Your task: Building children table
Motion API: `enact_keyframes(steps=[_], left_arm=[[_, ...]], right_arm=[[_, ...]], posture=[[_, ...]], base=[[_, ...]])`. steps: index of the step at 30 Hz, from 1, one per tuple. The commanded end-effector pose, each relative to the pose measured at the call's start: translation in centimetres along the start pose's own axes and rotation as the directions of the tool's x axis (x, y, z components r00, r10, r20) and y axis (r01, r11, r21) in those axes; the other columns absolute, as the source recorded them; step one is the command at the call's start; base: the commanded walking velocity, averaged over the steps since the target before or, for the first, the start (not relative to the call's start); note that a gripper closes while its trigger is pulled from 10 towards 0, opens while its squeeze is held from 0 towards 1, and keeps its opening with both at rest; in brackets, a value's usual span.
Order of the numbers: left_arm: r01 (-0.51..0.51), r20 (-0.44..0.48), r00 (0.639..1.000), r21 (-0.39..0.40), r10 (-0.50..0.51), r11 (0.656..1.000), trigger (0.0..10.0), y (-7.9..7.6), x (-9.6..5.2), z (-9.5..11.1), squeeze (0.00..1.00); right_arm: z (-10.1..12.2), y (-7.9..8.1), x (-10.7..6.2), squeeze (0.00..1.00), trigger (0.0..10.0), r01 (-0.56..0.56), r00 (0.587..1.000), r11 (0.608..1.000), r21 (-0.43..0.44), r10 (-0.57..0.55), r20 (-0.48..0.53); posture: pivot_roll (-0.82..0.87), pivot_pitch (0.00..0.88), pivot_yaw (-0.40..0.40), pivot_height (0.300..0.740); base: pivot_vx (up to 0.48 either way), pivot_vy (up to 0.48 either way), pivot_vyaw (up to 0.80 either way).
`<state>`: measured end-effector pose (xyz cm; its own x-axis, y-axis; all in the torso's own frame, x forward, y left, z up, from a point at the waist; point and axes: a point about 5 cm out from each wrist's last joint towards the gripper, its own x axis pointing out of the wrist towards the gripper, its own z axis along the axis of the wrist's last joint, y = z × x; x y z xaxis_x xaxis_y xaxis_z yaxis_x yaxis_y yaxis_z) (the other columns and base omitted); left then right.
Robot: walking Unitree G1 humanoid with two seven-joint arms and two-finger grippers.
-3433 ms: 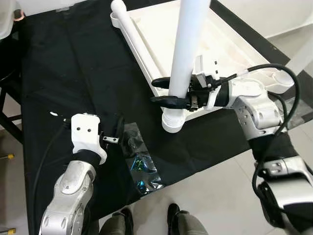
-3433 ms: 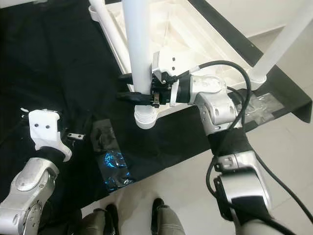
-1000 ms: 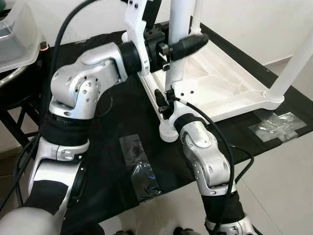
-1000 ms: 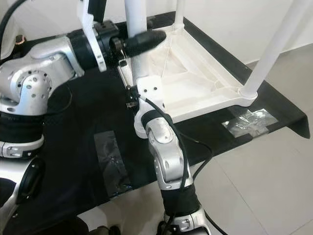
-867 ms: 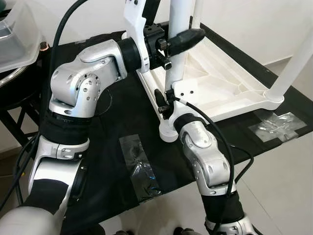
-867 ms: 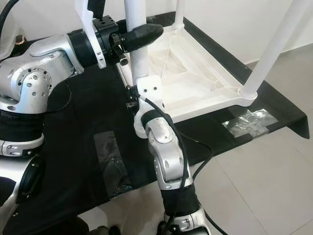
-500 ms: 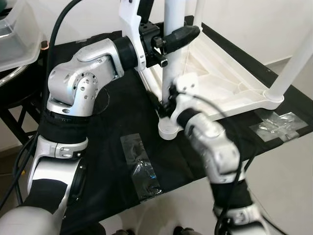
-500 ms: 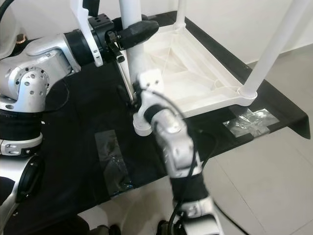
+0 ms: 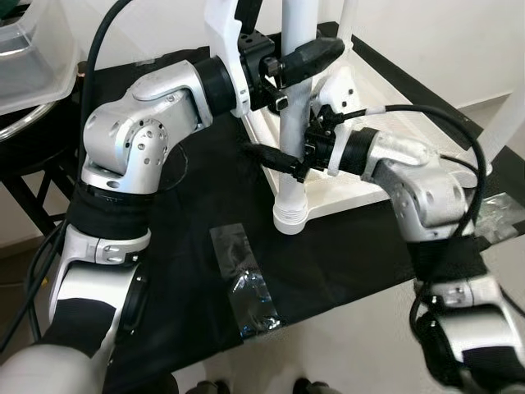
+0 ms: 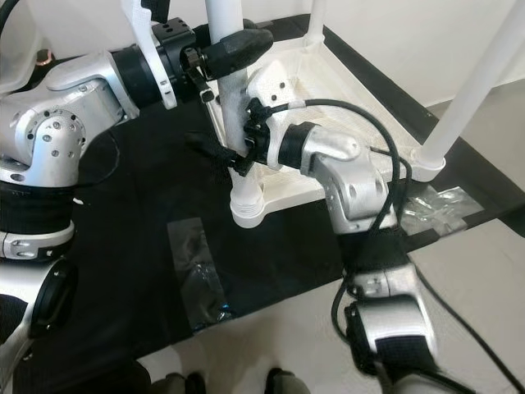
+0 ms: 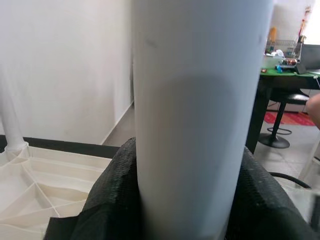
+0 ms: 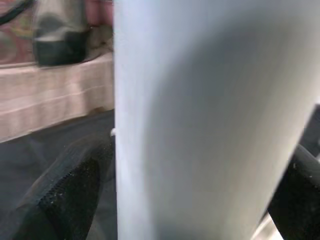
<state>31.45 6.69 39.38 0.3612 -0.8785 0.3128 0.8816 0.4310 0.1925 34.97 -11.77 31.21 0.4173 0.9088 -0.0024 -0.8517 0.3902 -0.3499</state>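
An upturned white children's table top (image 9: 369, 185) lies on a black-covered table (image 9: 189, 271). A loose white table leg (image 9: 294, 115) stands upright at its near left corner, with its lower end (image 9: 291, 220) in the corner socket. My left gripper (image 9: 305, 59) is shut on the leg high up, its pads (image 11: 112, 200) pressed against the tube. My right gripper (image 10: 223, 152) reaches in from the right and is open around the same leg lower down, a finger (image 12: 67, 185) on each side. Two other legs (image 10: 484, 74) (image 10: 316, 20) stand fitted in the top.
Shiny tape patches (image 9: 246, 283) (image 9: 502, 212) stick to the black cloth near its front edge. A clear plastic bin (image 9: 33, 57) sits at the far left. Light floor (image 10: 492, 295) lies beyond the table's front and right edges.
My right arm has swung out to the right, and its open gripper is now around the leg from that side and higher up. The left gripper keeps its hold up high.
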Motion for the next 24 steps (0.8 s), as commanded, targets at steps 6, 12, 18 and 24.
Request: enact_keyframes(steps=[6,12,18,24], left_arm=[[0.033,-0.053,0.998,-0.031,-0.034,0.999,0.0,-0.5,0.4,-0.8,0.0],[0.036,-0.065,0.997,-0.043,-0.039,0.998,0.0,-0.5,0.3,-0.9,0.0],[0.084,-0.076,0.993,-0.051,-0.088,0.995,0.0,-1.3,0.8,-1.1,0.0],[0.148,-0.069,0.986,-0.045,-0.151,0.988,10.0,-1.9,1.2,-1.1,1.0]], right_arm=[[0.1,-0.7,0.2,0.0,10.0,-0.131,0.991,0.991,0.018,0.131,0.032],[-0.6,-0.8,0.3,0.0,0.0,-0.197,0.98,0.979,0.051,0.195,0.038],[-1.4,-0.7,0.5,0.0,0.0,-0.258,0.966,0.964,0.064,0.256,0.033],[-1.6,-1.0,0.5,0.0,0.0,-0.258,0.966,0.964,0.06,0.256,0.042]], posture=[[0.07,0.218,0.042,0.74],[0.08,0.234,0.05,0.74],[0.08,0.234,0.055,0.74],[0.07,0.228,0.062,0.74]], base=[[0.0,0.0,0.0],[0.0,0.0,0.0],[0.0,0.0,0.0],[0.0,0.0,0.0]])
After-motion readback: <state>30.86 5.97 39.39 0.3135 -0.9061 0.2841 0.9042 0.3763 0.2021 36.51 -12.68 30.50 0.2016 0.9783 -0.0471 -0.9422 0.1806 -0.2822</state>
